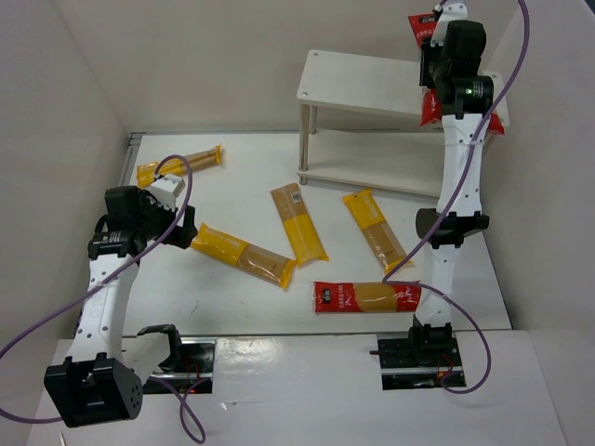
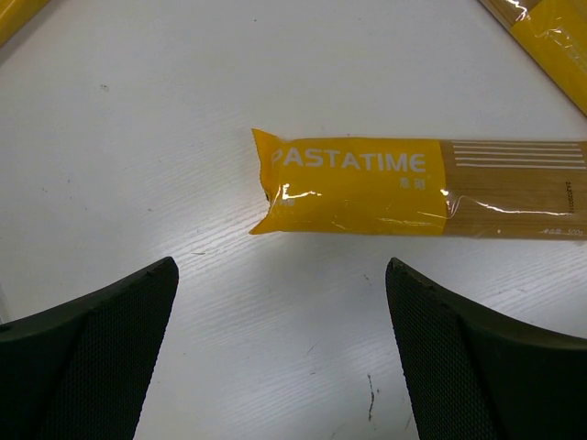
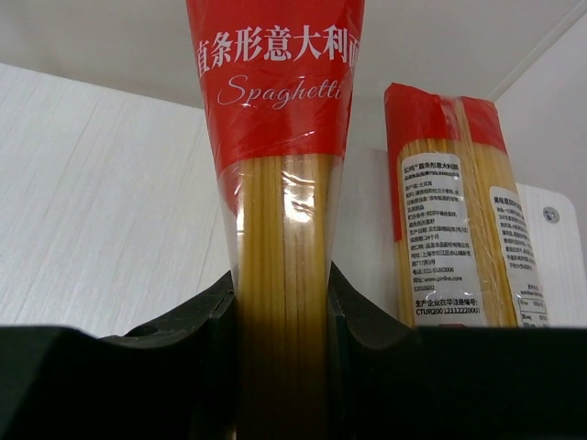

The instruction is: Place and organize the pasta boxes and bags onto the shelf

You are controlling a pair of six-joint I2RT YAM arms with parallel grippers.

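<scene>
The left gripper [image 2: 280, 275] hangs wide open and low over the table [image 2: 138, 137], holding nothing. Just beyond its fingers [image 2: 110, 339] lies the sealed end of a yellow PASTATIME packet [image 2: 348, 183], flat on the table and apart from both of them. From above, this packet slants away from the gripper toward the middle of the table.

Nearest the arm bases, a red-ended packet [image 1: 367, 297] lies crosswise, its right end by the foot of the right arm [image 1: 446, 232]. Behind it lie two more yellow packets. The middle packet [image 1: 298, 223] has its near end close to the far end of the PASTATIME packet. The right packet [image 1: 375, 228] slants down toward the red-ended one. A far-left packet [image 1: 178, 165], also yellow, lies by the left wall, well apart from the rest.

The shelf [image 1: 363, 84] stands at the far right, a white top board over a lower one on thin legs. The right gripper [image 3: 282, 302] is raised over the right end of the top board and clamped on a held packet [image 3: 280, 137]. This one has a red top marked Spaghetti, and its clear stretch of strands sits between the fingers. Whether its far end rests on the board cannot be told. Just to its right, a second red packet [image 3: 459, 229] lies on the top board, label up.
</scene>
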